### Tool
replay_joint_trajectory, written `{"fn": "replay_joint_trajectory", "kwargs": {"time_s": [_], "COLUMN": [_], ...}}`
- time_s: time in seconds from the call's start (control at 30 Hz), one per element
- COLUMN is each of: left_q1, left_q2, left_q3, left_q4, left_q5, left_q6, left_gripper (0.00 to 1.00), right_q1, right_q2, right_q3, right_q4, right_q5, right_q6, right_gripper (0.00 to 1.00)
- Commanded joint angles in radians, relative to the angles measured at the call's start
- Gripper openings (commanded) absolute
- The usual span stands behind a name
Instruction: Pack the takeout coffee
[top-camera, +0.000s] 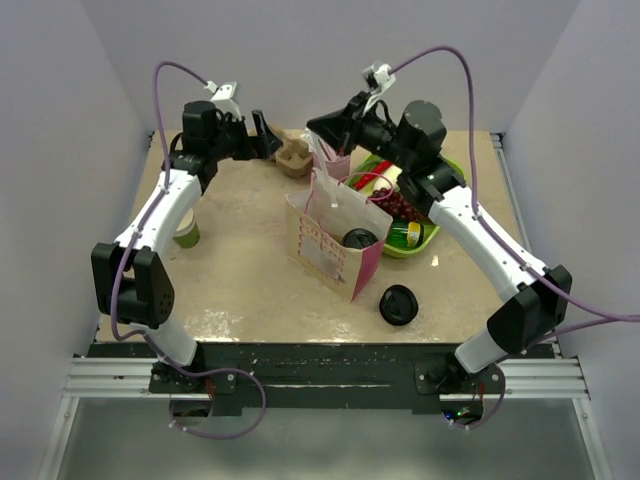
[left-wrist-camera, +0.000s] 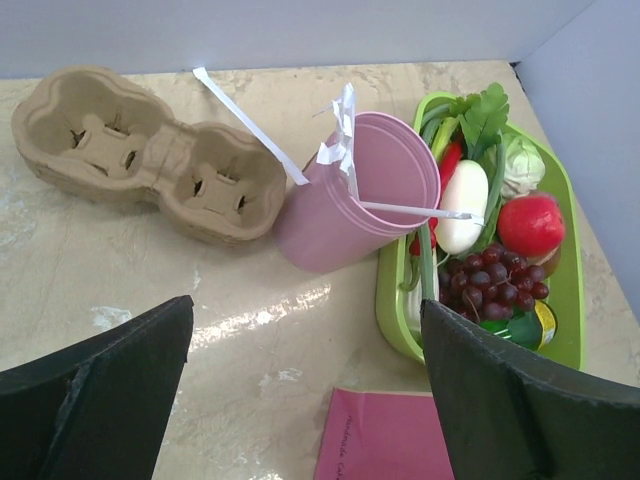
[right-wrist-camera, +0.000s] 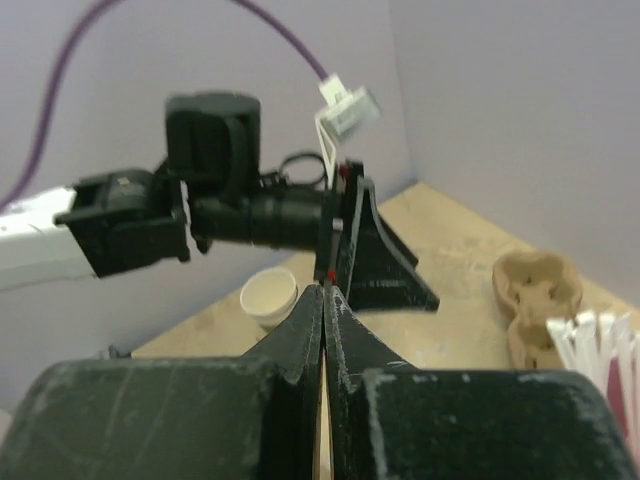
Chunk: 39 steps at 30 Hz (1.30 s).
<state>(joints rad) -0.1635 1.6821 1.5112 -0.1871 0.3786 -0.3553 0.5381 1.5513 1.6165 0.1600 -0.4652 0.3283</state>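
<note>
- Coffee (top-camera: 358, 238) looks like it's sitting inside the bag (top-camera: 320, 245). Only its black top shows in the open mouth, the cup body is hidden.
- The bag stands mid-table, right beside the green tray (left-wrist-camera: 395, 320) of veg and grapes.
- Left claw (left-wrist-camera: 307, 310) is spread wide with nothing in it, hanging over the far side of the table and looking down at the carrier (left-wrist-camera: 140, 150) and the pink cup (left-wrist-camera: 350, 200).
- Right claw (right-wrist-camera: 325, 300) is pinched fully closed, up above the bag near the pink cup. Can't tell if anything is caught between the tips.
- A spare lid (top-camera: 398, 305) lies flat on the table, in front of the bag and apart from it.
- A topless green cup (top-camera: 186, 232) stands way off on the left, by the left arm.
</note>
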Motion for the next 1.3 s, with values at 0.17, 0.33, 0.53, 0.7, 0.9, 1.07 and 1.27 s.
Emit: {"fn": "replay_joint_trajectory", "kwargs": {"time_s": [0.17,0.33,0.53,0.7,0.9,1.07,1.27], "left_q1": [0.009,0.009,0.009,0.009,0.009,0.009,0.009], "left_q2": [-0.059,-0.070,-0.102,-0.150,-0.234,-0.283,-0.312], "left_q3": [-0.029,-0.035,-0.048,-0.052,-0.098,-0.129,-0.137], "left_q4": [0.028,0.023,-0.002,-0.069,-0.143,-0.189,-0.199], "left_q5": [-0.033,-0.035,-0.064,-0.151,-0.305,-0.401,-0.406], "left_q6": [-0.014,-0.024,-0.031,-0.033,-0.040,-0.059,-0.062], "left_gripper": [1.00,1.00,1.00,1.00,1.00,0.99,1.00], "right_q1": [0.010,0.010,0.003,-0.212,-0.345,-0.345,-0.345], "right_q2": [-0.045,-0.079,-0.125,-0.174,-0.269,-0.362,-0.408], "right_q3": [-0.127,-0.124,-0.075,-0.053,-0.187,-0.332,-0.385], "right_q4": [0.130,0.098,-0.114,-0.319,-0.422,-0.419,-0.416], "right_q5": [-0.043,0.013,0.342,0.493,0.781,0.938,0.922], "right_q6": [0.083,0.069,0.015,0.127,0.118,0.077,0.037], "right_gripper": [0.30,0.98,0.98,0.98,0.98,0.98,0.98]}}
